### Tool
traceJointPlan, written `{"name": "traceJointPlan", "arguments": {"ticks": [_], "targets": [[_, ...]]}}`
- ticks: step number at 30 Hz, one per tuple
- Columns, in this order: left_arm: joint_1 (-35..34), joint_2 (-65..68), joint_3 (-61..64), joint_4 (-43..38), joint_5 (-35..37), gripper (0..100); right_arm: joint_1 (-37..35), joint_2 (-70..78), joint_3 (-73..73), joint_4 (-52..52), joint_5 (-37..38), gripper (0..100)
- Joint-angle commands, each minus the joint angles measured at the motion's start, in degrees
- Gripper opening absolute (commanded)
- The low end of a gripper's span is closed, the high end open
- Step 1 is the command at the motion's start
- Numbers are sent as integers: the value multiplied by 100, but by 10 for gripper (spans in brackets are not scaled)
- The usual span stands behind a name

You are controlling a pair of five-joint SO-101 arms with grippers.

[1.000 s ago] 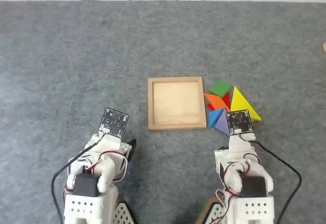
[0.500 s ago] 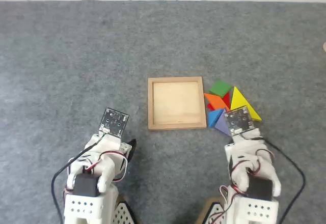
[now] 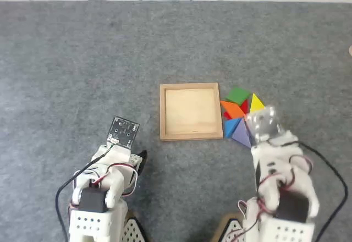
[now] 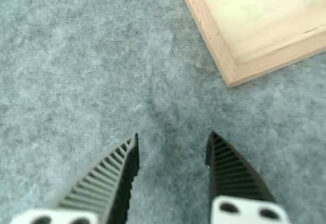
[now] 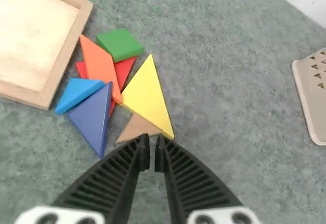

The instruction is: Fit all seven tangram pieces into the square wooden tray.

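Surface: grey felt (image 3: 82,49), tray (image 3: 163,110) mid-surface.
Tangram pieces (image 5: 145,94): beside tray, toward right edge; likely light, stiff, thin; I'd pinch opposite sides.
My grippers: left gripper (image 4: 170,158) spread; right gripper (image 5: 151,152) clenched, empty.

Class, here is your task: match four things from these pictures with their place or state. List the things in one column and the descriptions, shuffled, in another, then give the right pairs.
Things
1. square wooden tray
2. left gripper
3. green square
4. tan triangle

Place or state
A. just ahead of the right gripper, beside the yellow triangle
B. open, above bare carpet
C. nothing inside it
D. beside the orange parallelogram, farthest from that gripper

Pairs: 1-C, 2-B, 3-D, 4-A.
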Motion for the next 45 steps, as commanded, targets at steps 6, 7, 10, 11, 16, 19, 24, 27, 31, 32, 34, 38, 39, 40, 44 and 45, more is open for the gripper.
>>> {"name": "traceJointPlan", "arguments": {"ticks": [6, 7, 10, 11, 16, 19, 24, 27, 31, 32, 34, 38, 39, 40, 44, 45], "targets": [[-26, -114, -57, 18, -53, 212, -462, 5033, -3051, -154, -527, 42], [-26, -114, -57, 18, -53, 212, -620, 5534, -3270, -154, -563, 42], [-26, -114, -57, 18, -53, 212, -1130, 6765, -3710, -215, -765, 42], [-26, -114, -57, 18, -53, 212, -1305, 7073, -3807, -215, -800, 43], [-26, -114, -57, 18, -53, 212, -1622, 7723, -3648, -866, -993, 44], [-26, -114, -57, 18, -53, 212, -1613, 7793, -3543, -1200, -1020, 102], [-26, -114, -57, 18, -53, 212, -1622, 7802, -3420, -1815, -1231, 255], [-26, -114, -57, 18, -53, 212, -1640, 7829, -3411, -2114, -1459, 282], [-26, -114, -57, 18, -53, 212, -1736, 8224, -3446, -2316, -1459, 273], [-26, -114, -57, 18, -53, 212, -1745, 8391, -3446, -2387, -1459, 273], [-26, -114, -57, 18, -53, 212, -1745, 8778, -3455, -2554, -1459, 273], [-26, -114, -57, 18, -53, 212, -1727, 9226, -3552, -2624, -1451, 273], [-26, -114, -57, 18, -53, 212, -1719, 9226, -3631, -2466, -1451, 273], [-26, -114, -57, 18, -53, 212, -1710, 9218, -3675, -2334, -1451, 273], [-18, -114, -57, 18, -53, 212, -1640, 9226, -3684, -2044, -1468, 273], [-18, -114, -57, 18, -53, 212, -1560, 9226, -3701, -1982, -1486, 273]]}}
